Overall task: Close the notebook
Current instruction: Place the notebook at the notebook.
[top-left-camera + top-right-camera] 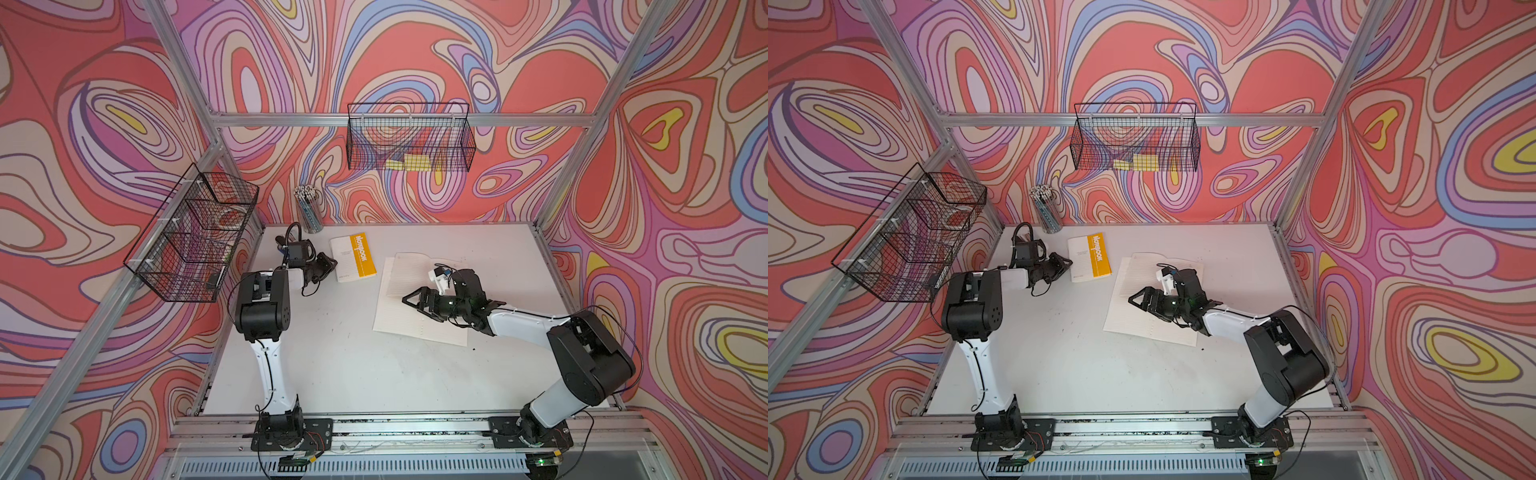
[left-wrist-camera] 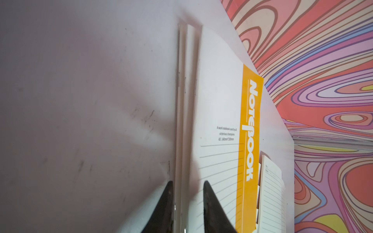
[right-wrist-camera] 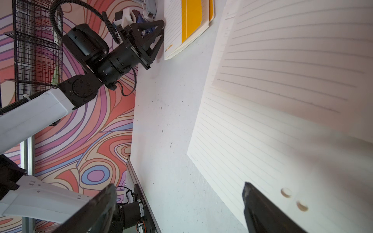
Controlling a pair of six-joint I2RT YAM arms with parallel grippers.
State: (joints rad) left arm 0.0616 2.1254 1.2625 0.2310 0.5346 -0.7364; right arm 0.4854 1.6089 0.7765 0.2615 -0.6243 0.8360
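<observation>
Two dark fingers (image 2: 165, 205) of my left gripper (image 2: 187, 184) stand narrowly apart, straddling the open edge of the small white paper notebook with a yellow band (image 2: 220, 100); I cannot tell whether they pinch it. That notebook lies on the far side of the white tabletop (image 1: 332, 353), its cover down but bowed, so closing looks nearly done, with only flattening to do. My left arm reaches forward, wrist bent low toward it. My right gripper (image 3: 179, 184) hangs wide open above a large lined cream pad (image 1: 399, 324), lying spread open; that arm stretches leftward.
</observation>
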